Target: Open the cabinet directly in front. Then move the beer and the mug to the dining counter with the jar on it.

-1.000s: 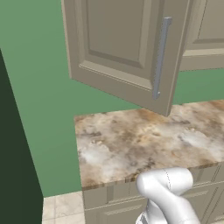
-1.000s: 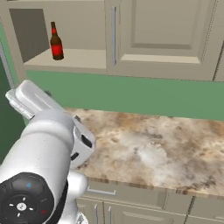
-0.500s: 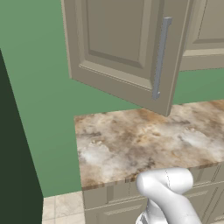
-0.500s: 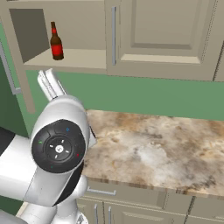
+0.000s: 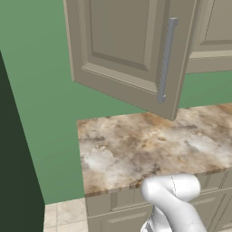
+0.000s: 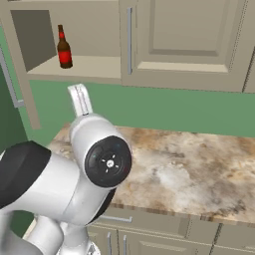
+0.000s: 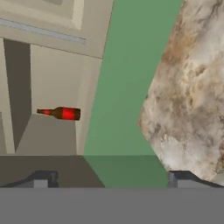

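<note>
Since the earlier frames our arm has been swinging round, the wrist turning up toward the cabinet (image 6: pixel 74 40). We are holding the claw (image 7: pixel 111 178) wide open and empty. Ahead of it, well apart, the beer (image 7: pixel 60 113) is standing on the shelf: slim, dark brown, red label and neck band. The worktop (image 7: pixel 192 92) is lying beside the claw.

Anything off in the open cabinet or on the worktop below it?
One thing: the open cabinet shows the beer standing upright on its shelf, but no mug beside it. Part of the shelf is hidden behind the closed door, so it may sit there. The marble worktop looks clean, nothing spilled or tipped.
</note>
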{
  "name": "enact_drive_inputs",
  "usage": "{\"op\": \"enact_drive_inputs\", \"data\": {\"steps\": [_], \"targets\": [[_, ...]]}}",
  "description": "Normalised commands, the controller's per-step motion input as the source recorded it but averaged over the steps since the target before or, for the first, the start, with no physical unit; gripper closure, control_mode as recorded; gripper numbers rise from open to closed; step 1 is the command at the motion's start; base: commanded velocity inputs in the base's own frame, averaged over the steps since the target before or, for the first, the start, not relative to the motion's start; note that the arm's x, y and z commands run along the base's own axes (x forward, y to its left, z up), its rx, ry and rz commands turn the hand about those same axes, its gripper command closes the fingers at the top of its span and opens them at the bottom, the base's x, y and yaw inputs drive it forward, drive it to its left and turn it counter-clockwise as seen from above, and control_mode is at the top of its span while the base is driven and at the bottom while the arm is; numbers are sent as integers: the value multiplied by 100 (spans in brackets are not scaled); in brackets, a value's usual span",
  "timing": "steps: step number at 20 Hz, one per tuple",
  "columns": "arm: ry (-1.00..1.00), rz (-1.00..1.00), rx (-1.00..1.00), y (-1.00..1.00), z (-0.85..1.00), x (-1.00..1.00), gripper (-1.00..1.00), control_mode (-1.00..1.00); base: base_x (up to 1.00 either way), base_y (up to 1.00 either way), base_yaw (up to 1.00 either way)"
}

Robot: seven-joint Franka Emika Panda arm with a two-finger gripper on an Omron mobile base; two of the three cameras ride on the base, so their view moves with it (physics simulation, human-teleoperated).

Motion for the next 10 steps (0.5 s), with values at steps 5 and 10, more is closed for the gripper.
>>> {"op": "enact_drive_inputs", "data": {"steps": [5, 10], "targets": [[0, 7, 18, 14, -27, 32, -100, -100, 0, 0, 0], [5, 6, 3, 40, -16, 46, -100, -100, 0, 0, 0]]}}
